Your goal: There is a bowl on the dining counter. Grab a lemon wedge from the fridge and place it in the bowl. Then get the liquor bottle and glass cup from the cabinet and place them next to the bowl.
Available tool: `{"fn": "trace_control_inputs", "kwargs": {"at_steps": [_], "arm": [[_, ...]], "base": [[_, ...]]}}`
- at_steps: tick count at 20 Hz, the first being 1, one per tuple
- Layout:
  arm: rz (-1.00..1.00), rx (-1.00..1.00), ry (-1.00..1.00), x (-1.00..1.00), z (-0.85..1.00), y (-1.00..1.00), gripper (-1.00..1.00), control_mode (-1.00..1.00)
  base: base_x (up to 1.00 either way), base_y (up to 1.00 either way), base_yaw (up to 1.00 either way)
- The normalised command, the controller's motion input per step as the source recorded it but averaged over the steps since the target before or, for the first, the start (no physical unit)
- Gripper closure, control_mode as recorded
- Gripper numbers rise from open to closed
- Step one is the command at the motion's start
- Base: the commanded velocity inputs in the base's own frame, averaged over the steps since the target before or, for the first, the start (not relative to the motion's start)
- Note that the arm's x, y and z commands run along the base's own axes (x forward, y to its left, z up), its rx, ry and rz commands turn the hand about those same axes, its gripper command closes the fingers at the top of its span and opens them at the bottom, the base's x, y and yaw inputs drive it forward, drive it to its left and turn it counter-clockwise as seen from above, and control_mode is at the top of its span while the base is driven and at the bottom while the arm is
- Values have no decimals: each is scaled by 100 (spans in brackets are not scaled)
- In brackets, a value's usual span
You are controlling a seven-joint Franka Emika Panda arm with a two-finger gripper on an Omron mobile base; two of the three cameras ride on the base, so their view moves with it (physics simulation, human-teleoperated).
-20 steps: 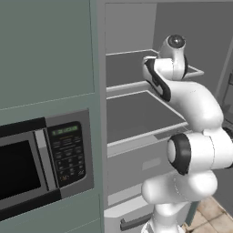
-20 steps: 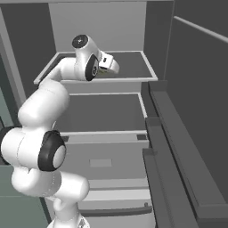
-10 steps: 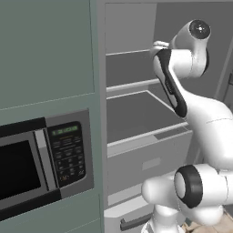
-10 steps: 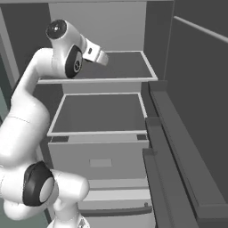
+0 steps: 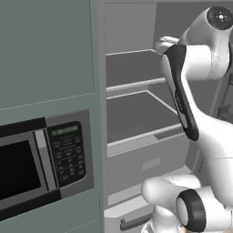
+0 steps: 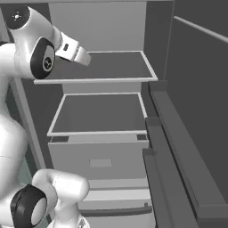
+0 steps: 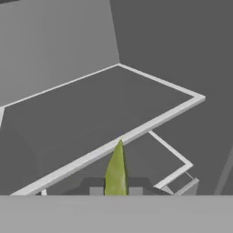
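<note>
The fridge point(image 6: 102, 67) stands open in front of me, its grey shelves bare. My gripper point(image 6: 82, 55) hangs at the front left of the upper shelf. In the hand view, the gripper point(image 7: 116, 191) is shut on the lemon wedge point(image 7: 115, 170), a thin yellow-green sliver rising between the fingertips, and the view looks down over the shelf's white front edge. In the left base view, my white arm rises in front of the fridge shelves point(image 5: 136, 113). The bowl, liquor bottle and glass cup are out of view.
A microwave point(image 5: 41, 159) sits left of the fridge under a grey-green panel point(image 5: 45, 50). The open fridge door with its bins point(image 6: 173, 164) runs along the right. Below the shelves is a closed drawer point(image 6: 100, 156).
The arm has risen and drawn back from the upper shelf. The hand has moved left in the right base view, still shut on the wedge.
</note>
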Motion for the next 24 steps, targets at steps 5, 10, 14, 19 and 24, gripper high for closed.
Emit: {"fn": "trace_control_inputs", "kwargs": {"at_steps": [5,10,14,19,24], "arm": [[0,0,6,-95,-9,24,100,-100],[0,-1,10,-56,-41,36,100,-100],[0,-2,10,-14,-49,33,100,-100],[0,0,4,-4,-18,21,100,-100],[0,0,0,-3,0,4,100,100]], "base": [[0,0,0],[0,0,0],[0,0,0],[0,0,0],[-55,19,0]]}}
